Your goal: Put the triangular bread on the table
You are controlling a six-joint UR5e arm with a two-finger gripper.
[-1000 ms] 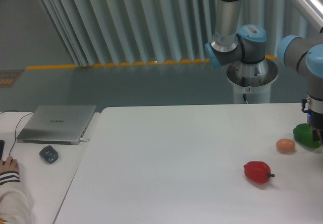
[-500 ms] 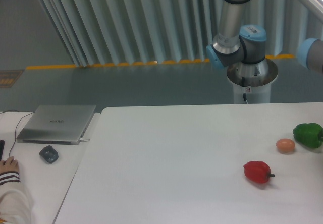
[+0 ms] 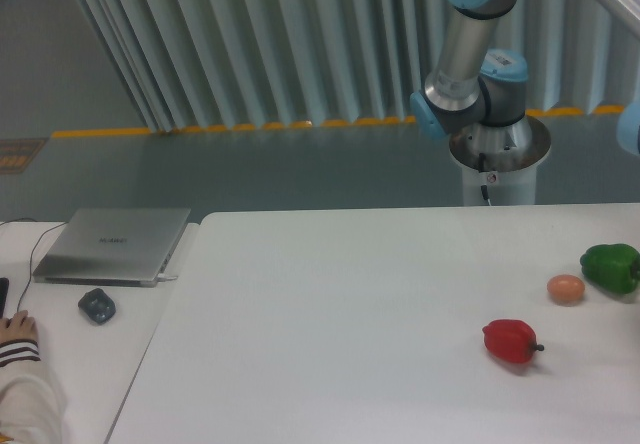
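The triangular bread is out of view in this frame. The white table point(image 3: 330, 304) fills the lower middle and right. The gripper is out of view beyond the right edge; only the arm's grey and blue links point(image 3: 470, 54) show at the top right, with a blue joint at the right edge point(image 3: 632, 129).
A red pepper point(image 3: 512, 340), a small round tan egg-like ball point(image 3: 565, 288) and a green pepper point(image 3: 611, 267) sit at the table's right side. A laptop point(image 3: 112, 245) and mouse point(image 3: 97, 306) lie on the left desk, with a person's hand point(image 3: 17, 330) at its edge.
The arm's wrist and gripper, which stood over the green pepper at the right edge, have swung out of the frame. The peppers and ball have not moved.
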